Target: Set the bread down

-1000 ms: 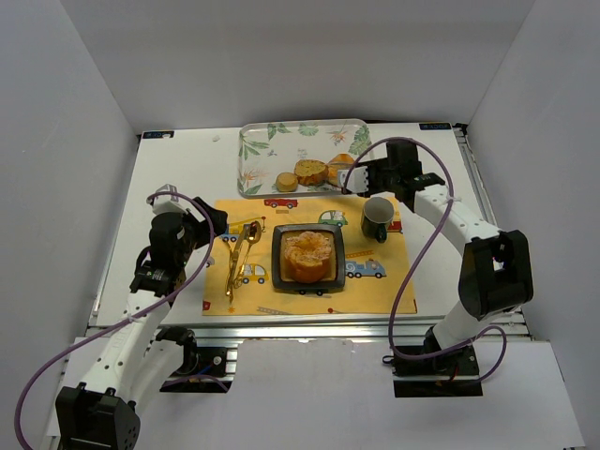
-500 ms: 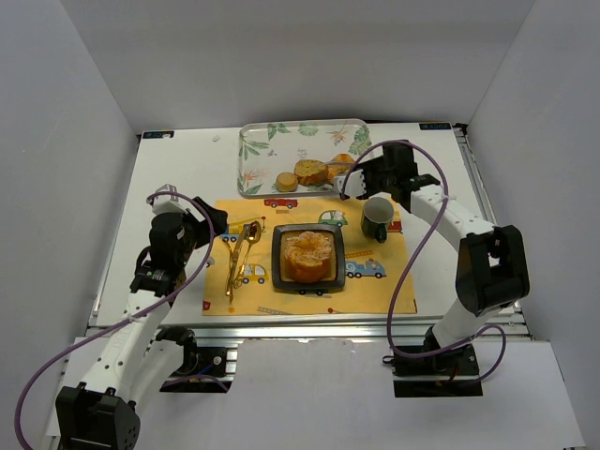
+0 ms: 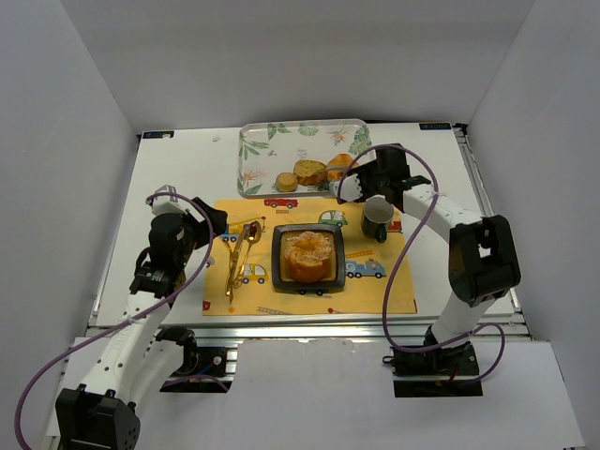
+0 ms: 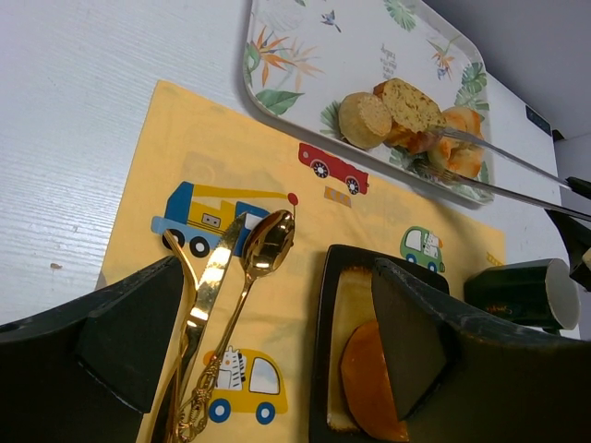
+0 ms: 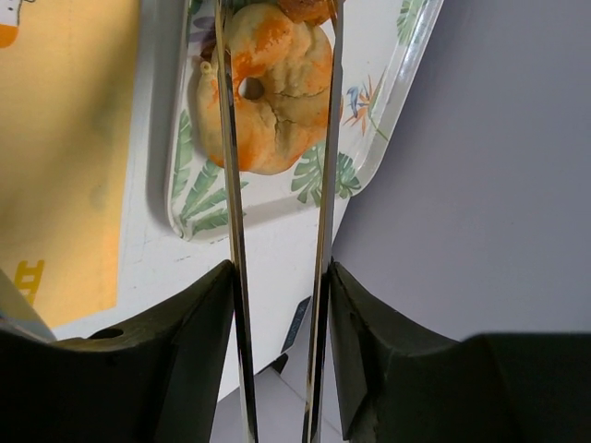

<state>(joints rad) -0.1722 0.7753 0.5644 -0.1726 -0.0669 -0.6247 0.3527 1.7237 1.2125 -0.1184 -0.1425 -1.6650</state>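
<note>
Right wrist view: the right end effector (image 5: 280, 295) is closed on a pair of tongs (image 5: 229, 185). The two blades run up the frame and flank the orange bread (image 5: 268, 101), which lies on the tray (image 5: 379, 92) at the top. The left end effector (image 4: 268, 355) is wide open and empty above the mat (image 4: 185, 148), near the cutlery (image 4: 249, 268).

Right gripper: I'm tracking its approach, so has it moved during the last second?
Yes. The right gripper, holding tongs, shifted left relative to the mug, closer to the tray.
</note>
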